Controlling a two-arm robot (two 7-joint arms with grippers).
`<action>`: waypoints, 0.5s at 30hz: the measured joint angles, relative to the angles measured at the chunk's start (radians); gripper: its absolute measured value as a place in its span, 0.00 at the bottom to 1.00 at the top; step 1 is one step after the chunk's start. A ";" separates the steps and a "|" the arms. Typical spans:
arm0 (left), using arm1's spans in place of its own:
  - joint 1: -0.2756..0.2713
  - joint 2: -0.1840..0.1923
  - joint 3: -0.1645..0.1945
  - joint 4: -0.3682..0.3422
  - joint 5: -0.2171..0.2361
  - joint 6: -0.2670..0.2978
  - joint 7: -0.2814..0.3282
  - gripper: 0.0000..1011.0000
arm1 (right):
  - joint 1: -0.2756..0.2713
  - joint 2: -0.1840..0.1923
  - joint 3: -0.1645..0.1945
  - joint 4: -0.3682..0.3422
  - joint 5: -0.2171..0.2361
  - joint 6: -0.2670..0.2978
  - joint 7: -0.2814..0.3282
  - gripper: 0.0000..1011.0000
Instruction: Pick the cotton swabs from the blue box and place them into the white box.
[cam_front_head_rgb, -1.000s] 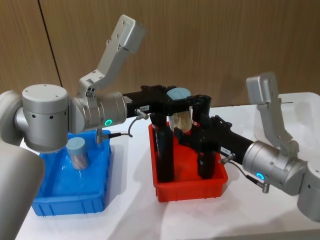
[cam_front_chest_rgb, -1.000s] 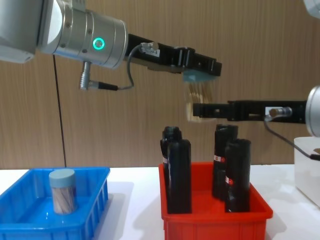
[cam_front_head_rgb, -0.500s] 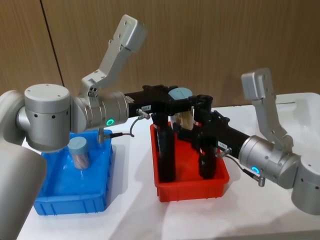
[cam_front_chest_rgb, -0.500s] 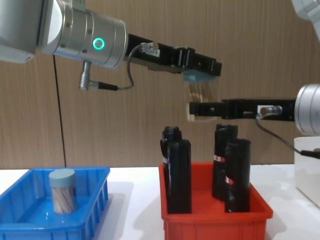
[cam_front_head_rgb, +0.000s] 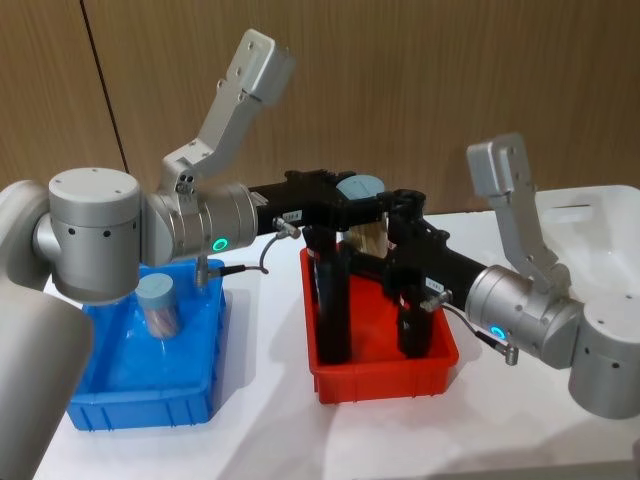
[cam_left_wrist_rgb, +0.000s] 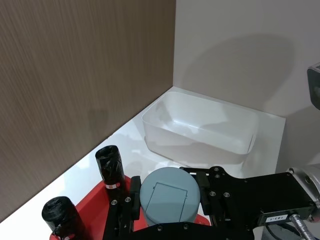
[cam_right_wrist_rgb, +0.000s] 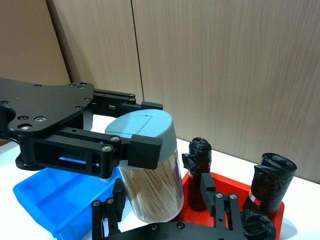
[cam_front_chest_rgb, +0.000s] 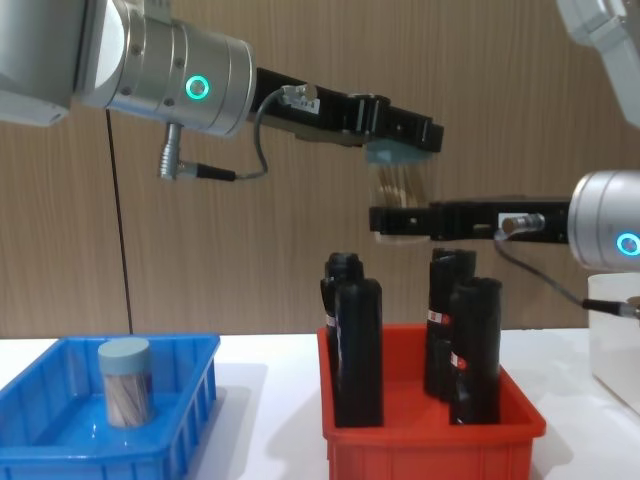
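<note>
Standing beneath cotton swabs (cam_right_wrist_rgb: 152, 190) in left claw (cam_left_wrist_rgb: 167, 202): black bottles (cam_front_chest_rgb: 357, 350), red bin (cam_front_chest_rgb: 430, 440).

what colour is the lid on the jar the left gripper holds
Pale blue-grey. The lid shows best in the left wrist view, seen from above.

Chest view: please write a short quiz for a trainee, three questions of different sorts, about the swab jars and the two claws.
1. True or false: the left claw grips the lifted clear plastic swab jar with pale blue lid by its lid.
2. The right claw, fingers open, is: A) around that jar's lower part; B) inside the white box; C) resting on the table.
3. Fill in: the shallow bright blue plastic tray holds ___ standing swab jar.
Key: 1 true; 2 A; 3 one.
</note>
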 joint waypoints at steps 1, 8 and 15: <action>0.000 0.000 0.000 0.000 0.000 0.000 0.000 0.66 | 0.004 -0.003 -0.002 0.008 -0.001 -0.002 0.002 0.94; 0.000 0.000 0.000 0.000 0.000 0.000 0.000 0.66 | 0.019 -0.011 -0.008 0.031 -0.008 -0.007 0.012 0.75; 0.000 0.000 0.000 0.000 0.001 0.000 0.001 0.66 | 0.028 -0.015 -0.012 0.042 -0.009 -0.011 0.015 0.66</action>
